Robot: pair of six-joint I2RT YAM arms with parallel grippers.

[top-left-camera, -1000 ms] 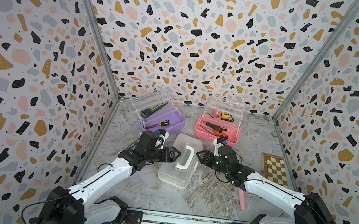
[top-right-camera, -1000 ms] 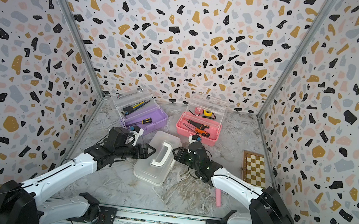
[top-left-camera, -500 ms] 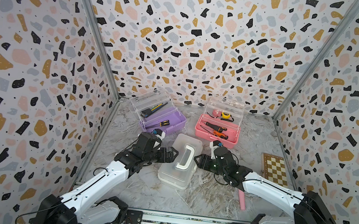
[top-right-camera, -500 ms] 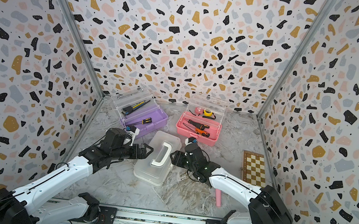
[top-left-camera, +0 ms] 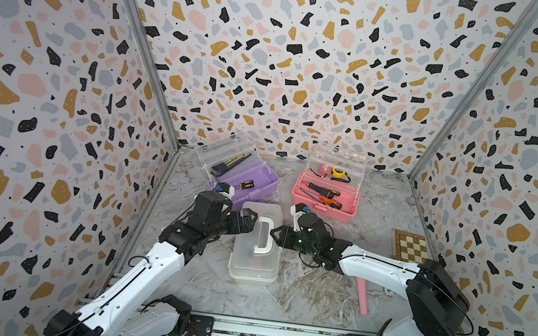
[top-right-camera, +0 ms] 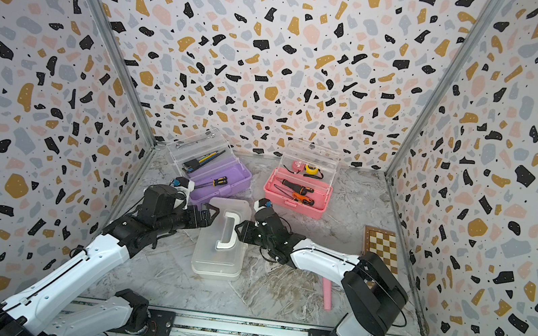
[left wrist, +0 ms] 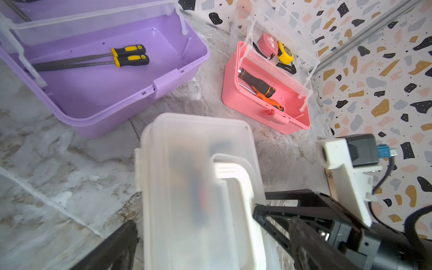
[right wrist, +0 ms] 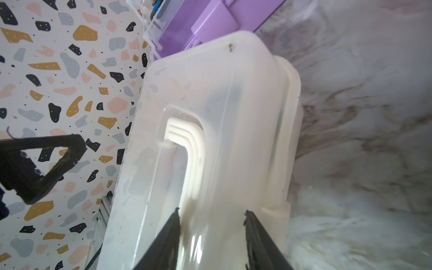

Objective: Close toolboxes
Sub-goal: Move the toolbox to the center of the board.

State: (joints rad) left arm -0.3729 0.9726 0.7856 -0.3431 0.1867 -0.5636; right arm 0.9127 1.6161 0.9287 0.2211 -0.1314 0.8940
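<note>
Now, nearest the rail, the white toolbox (top-left-camera: 256, 245) lies on the marble desk (top-left-camera: 307, 294) with its frosted lid down and its U-shaped handle (top-left-camera: 264, 235) flat on top. The left tool (top-left-camera: 248, 221) has spread from partly open to fully wide over the last second and hangs at the box's left edge, holding nothing. The right tool (top-left-camera: 275, 236) has narrowed; in the right wrist view its fingers (right wrist: 173, 236) stand apart over the lid beside the handle, clamped on nothing that shows. The pink toy microphone (top-left-camera: 361, 295) lies behind the right arm and the checkered board (top-left-camera: 411, 246) near the right wall. Both arms have shifted left and the box has turned with its lid still down, so I judge this box to be done, or at most needing a last press on its latch. Farther back, the purple toolbox (top-left-camera: 251, 182) and the pink toolbox (top-left-camera: 325, 197) stand with clear lids raised and tools inside, so two closings remain.
</note>
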